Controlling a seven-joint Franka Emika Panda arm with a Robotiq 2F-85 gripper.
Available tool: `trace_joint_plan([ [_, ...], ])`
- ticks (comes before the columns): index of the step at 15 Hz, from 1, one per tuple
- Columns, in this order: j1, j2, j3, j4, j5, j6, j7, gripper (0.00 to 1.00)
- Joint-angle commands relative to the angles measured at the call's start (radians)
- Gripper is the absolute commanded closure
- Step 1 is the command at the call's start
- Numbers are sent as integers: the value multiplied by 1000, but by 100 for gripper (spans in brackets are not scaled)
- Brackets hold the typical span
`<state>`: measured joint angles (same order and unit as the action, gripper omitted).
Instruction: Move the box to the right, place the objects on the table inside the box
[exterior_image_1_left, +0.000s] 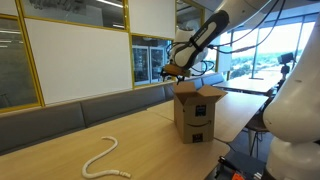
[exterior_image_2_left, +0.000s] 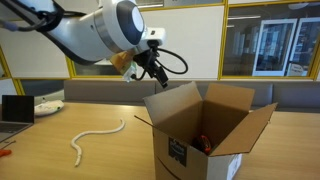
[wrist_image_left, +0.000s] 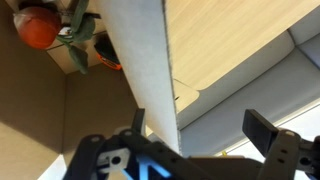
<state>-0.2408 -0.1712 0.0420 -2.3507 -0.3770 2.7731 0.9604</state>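
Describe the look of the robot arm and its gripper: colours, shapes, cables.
The arm is white, built of thick rounded segments, with a grey round cap on one joint. The gripper is black; an orange-yellow part sits behind it, and thin black cables loop beside it. In the wrist view its fingers are black and angular, with blue at their base.

Daylight floods through the windows (exterior_image_1_left: 262, 50), blown out white in an exterior view. Soft, even light on the table (exterior_image_2_left: 110, 160), shadows faint. Wrist view goes soft up close, the box (wrist_image_left: 145, 60) interior shaded.
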Motion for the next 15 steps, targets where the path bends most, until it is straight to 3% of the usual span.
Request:
trace_joint_plan([
  [1,62,-50,44,-56,25,7,-28,0],
  [7,215,33,78,-72,201,-11,-169,0],
  [11,283,172,89,-24,319,-5,-261,0],
  [15,330,322,85,53,355,-1,-295,0],
])
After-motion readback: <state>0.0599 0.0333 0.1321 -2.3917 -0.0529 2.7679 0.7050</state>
